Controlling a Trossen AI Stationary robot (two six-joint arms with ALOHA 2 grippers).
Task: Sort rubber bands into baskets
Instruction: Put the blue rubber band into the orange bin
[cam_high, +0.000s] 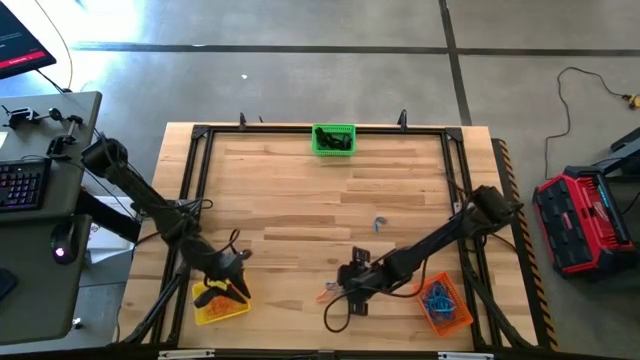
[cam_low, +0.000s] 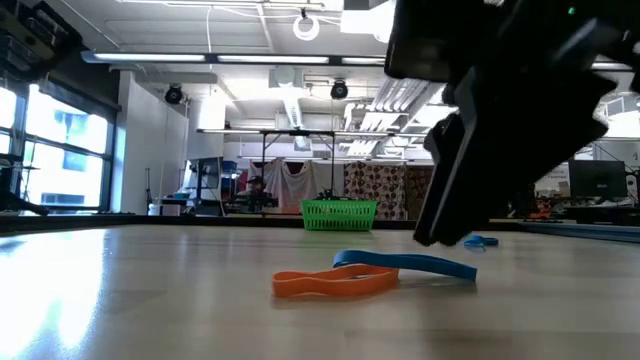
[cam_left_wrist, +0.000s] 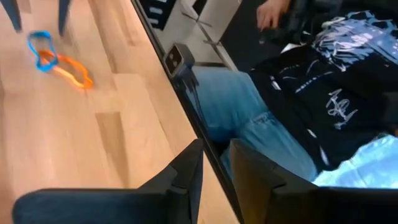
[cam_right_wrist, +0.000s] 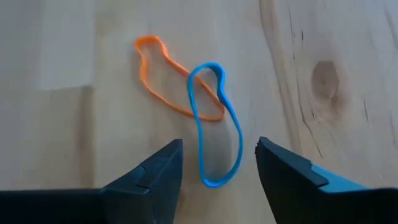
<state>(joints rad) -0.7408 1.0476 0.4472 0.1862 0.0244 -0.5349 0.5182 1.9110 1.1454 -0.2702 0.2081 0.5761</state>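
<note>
Right gripper released: beneath us pale wooden table; between our fingers, blue rubber band crossing orange rubber band.

Two dark, near-black jointed arms with chunky rounded elbows, black cables looping loose off both. Each arm's gripper carries flat matte wedge-shaped fingers, dark grey-blue with angular bevelled edges.

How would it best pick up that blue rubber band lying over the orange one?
Probably from straight above, pinching the free end of the blue rubber band, clear of the orange rubber band. It lies flat, and the open right end effector already straddles it.
</note>
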